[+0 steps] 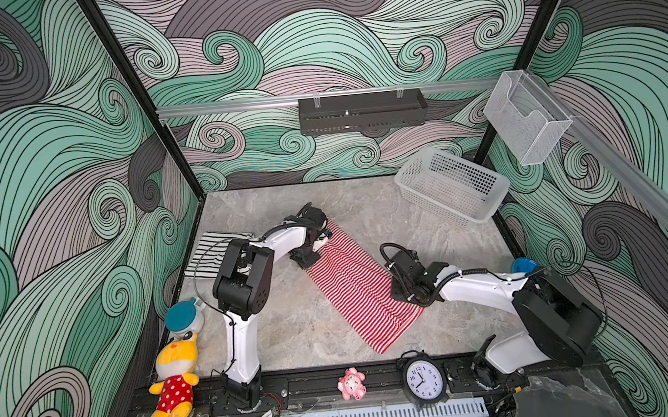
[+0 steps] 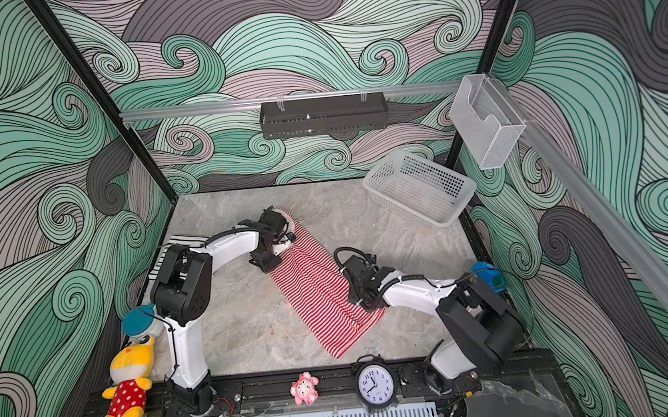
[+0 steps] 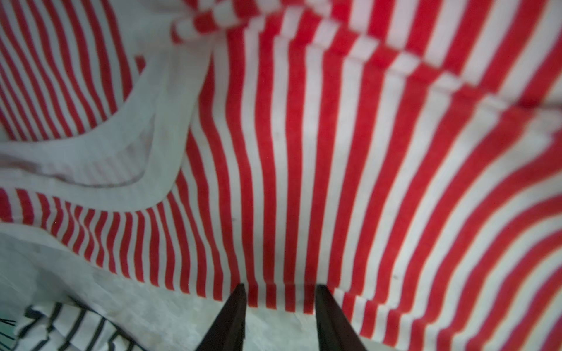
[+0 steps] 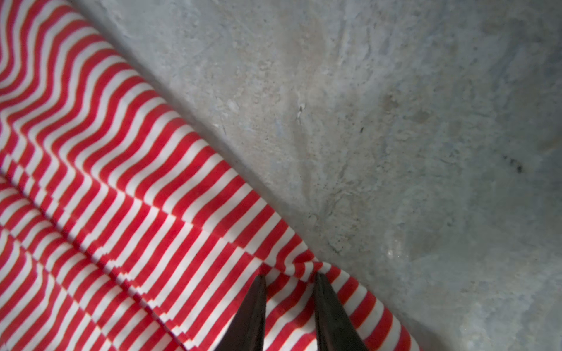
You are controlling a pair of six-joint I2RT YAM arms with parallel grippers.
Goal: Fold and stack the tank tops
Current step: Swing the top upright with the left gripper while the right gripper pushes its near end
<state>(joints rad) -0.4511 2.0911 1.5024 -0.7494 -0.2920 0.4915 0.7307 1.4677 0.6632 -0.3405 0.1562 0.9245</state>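
Left wrist view: we see the left gripper [image 3: 279,288] with its jaws narrowly apart, astride the side edge of the red-and-white tank top [image 3: 304,152], close to its pale neckline. We cannot tell whether they pinch the cloth. In the right wrist view the right gripper [image 4: 290,276] stands narrow, with a pucker of the same top gathered between its tips at the cloth's edge. In both top views the red-and-white tank top [image 1: 357,291] lies as a long strip slantwise across the middle of the bench [image 1: 294,330]. The left gripper is at its far end and the right gripper is on its right edge, nearer the front. The black-and-white tank top [image 1: 207,251] lies by the bench's left edge, partly under the left arm.
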